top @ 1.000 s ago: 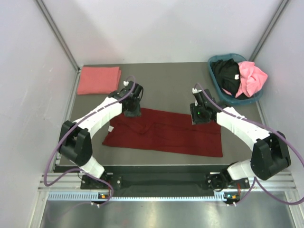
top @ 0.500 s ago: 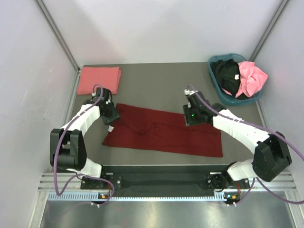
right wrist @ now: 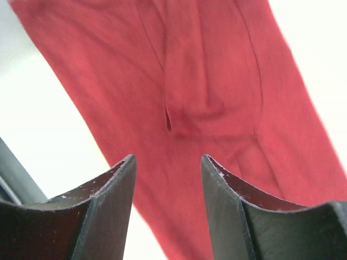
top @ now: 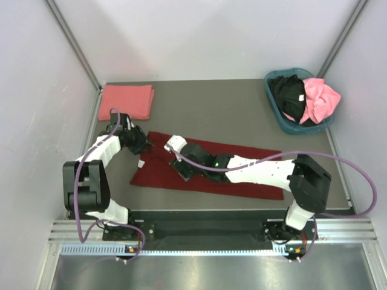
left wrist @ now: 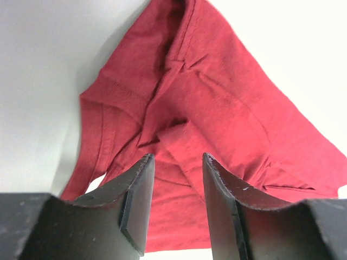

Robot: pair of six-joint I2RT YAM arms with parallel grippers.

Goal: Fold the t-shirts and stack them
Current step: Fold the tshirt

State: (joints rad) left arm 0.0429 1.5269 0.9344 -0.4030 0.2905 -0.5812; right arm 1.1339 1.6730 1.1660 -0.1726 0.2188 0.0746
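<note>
While salmon tee (top: 126, 101) sits folded, maroon tee (top: 248, 181) looks half-done, 2 more in basket (top: 289, 128); L gripper (left wrist: 176, 179) & R gripper (right wrist: 168, 184) agape, empty.

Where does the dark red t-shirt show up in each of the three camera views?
Top external: the dark red t-shirt lies spread across mid-table, partly under the right arm.
Left wrist: it fills the centre of the frame.
Right wrist: it runs diagonally across the frame.
Shared landmark: the bare table bordering the shirt's edge.
</note>
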